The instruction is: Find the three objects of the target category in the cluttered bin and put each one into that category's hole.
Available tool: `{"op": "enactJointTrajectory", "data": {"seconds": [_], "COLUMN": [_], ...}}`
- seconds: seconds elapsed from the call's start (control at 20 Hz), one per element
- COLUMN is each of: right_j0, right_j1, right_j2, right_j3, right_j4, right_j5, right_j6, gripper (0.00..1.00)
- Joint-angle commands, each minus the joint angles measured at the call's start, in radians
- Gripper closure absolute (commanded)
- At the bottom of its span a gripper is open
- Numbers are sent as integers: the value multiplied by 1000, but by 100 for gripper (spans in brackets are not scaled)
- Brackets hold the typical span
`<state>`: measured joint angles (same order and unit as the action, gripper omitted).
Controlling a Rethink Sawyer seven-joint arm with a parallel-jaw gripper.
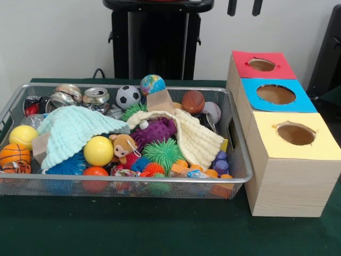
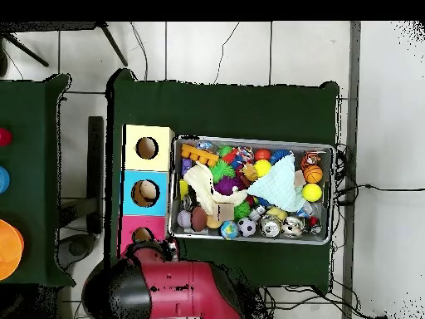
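Observation:
The bin (image 1: 133,181), a silver wire-mesh basket, sits on the green table and also shows in the overhead view (image 2: 249,240). It holds balls: a soccer ball (image 1: 128,96), a globe ball (image 1: 152,84), a brown basketball (image 1: 193,101), a baseball (image 1: 212,111) and a yellow ball (image 1: 98,151). It also holds spiky toys (image 1: 161,153), a plush monkey (image 1: 123,146) and crushed cans (image 1: 96,96). A mint cloth (image 1: 74,130) and a cream cloth (image 1: 194,138) hide some things. Beside it stand the red box (image 1: 242,61), blue box (image 1: 250,98) and yellow box (image 1: 266,138), each with a hole. My gripper (image 1: 244,7) is open and empty, high behind the red box.
The robot's pedestal (image 1: 157,42) stands behind the bin. In the overhead view the red and black arm (image 2: 166,287) is drawn back near the red box (image 2: 129,231). A second green table (image 2: 33,166) with coloured things stands off to the left.

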<state>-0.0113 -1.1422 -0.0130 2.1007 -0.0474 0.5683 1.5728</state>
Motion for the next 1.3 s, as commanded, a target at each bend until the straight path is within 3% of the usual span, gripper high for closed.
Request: {"op": "enactJointTrajectory", "data": {"seconds": [0.05, 0.3, 0.75, 1.3], "right_j0": [-57, -123, -226, -406], "right_j1": [88, 129, 203, 201], "right_j2": [18, 46, 103, 295], "right_j3": [-99, -98, -152, -159], "right_j4": [-74, -94, -222, -197], "right_j5": [64, 7, -51, 30], "right_j6": [57, 4, -84, -192], "gripper": [0, 0, 0, 0]}}
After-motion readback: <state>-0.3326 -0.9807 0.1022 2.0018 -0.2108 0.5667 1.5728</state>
